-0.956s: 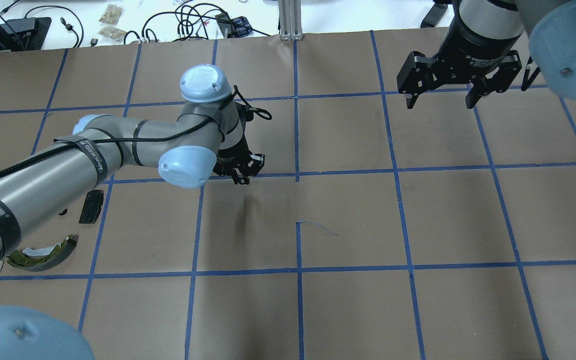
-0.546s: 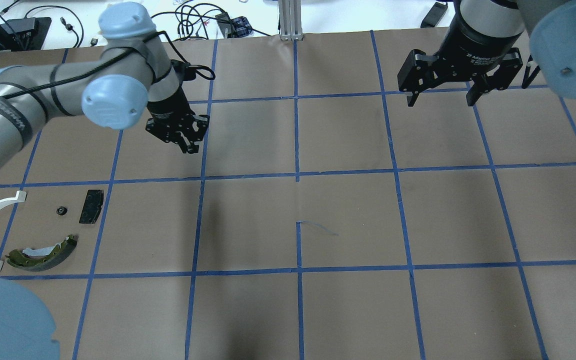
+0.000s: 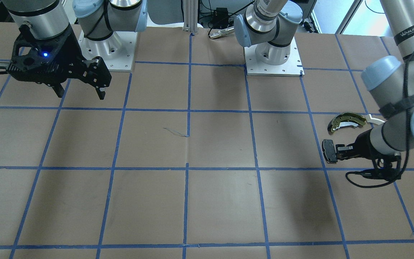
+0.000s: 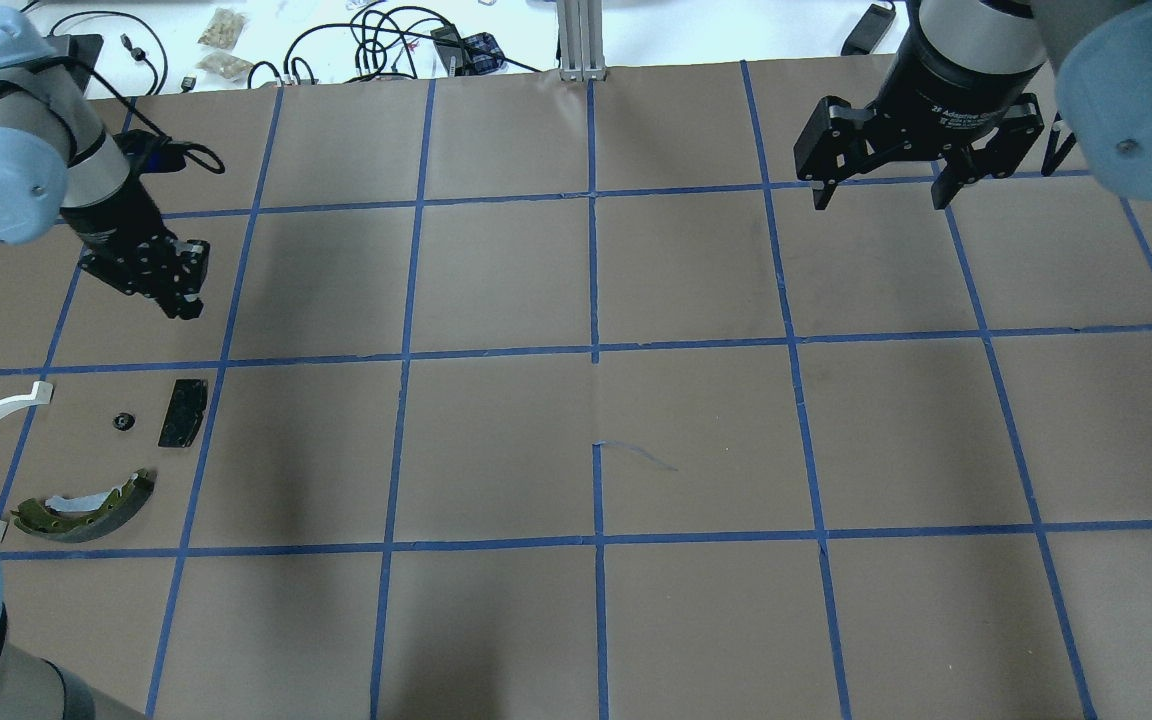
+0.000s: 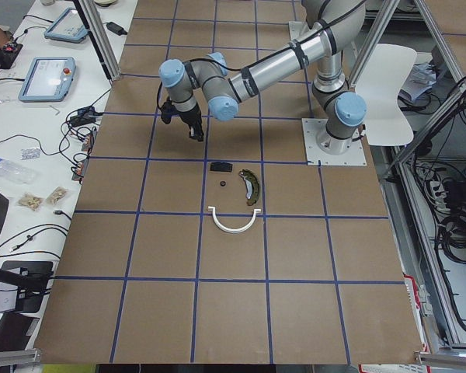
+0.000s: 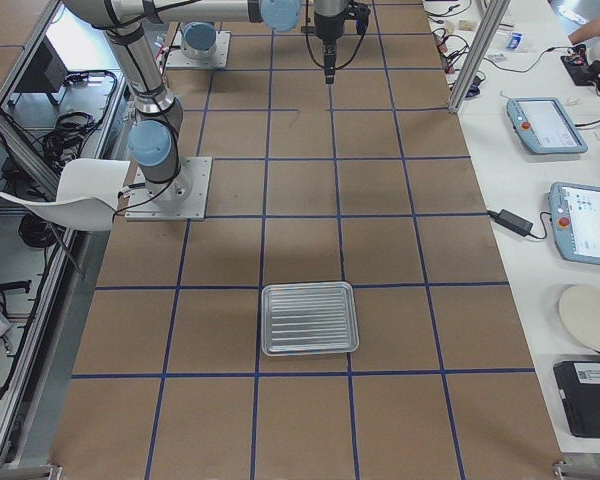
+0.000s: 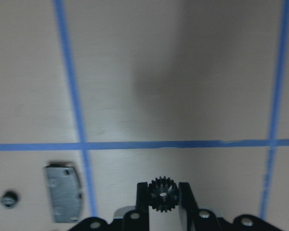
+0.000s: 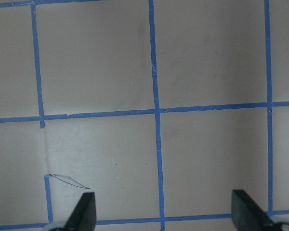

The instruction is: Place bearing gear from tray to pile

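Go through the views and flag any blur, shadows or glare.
Left wrist view: soft overall, tape lines fuzzy, the bearing gear in the left hand sharpest, a broad shadow across the upper middle. Right wrist view: crisp table, the right hand blurred at its fingertips. Overhead view: soft arm shadows on the table, no strong glare.

A brown-papered table (image 6: 300, 190) is crossed by blue tape lines (image 6: 380, 214); a white bench (image 6: 525, 170) is seen at three o'clock, a chair (image 6: 75, 190) at nine.

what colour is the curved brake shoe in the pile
Olive-gold; the brake shoe shows best in the overhead exterior view.
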Controlling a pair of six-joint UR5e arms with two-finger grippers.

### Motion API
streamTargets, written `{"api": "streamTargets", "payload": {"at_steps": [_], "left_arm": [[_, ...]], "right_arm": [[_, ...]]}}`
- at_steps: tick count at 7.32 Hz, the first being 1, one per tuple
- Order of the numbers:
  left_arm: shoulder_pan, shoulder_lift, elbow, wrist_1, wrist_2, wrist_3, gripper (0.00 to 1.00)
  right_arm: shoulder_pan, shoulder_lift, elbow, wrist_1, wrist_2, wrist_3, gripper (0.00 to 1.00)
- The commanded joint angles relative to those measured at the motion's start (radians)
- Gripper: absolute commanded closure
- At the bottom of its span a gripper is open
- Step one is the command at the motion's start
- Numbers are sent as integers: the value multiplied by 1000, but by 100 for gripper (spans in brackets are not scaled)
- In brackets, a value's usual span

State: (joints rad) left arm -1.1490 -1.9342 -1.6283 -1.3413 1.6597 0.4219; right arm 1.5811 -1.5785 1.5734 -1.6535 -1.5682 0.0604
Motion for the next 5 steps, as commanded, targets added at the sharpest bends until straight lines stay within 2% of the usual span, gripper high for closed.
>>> {"api": "streamTargets", "payload": {"at_steps": [1,2,5], "left_arm": [[185,-11,-22,10,23,132,100],[213,-34,-30,63,93,136,100],[227,-43,-131,151,83,152,100]], "right_arm": [[0,0,0,0,3,7,0],[0,0,2,1,2,7,0],[-1,0,7,1,8,9,0]]}}
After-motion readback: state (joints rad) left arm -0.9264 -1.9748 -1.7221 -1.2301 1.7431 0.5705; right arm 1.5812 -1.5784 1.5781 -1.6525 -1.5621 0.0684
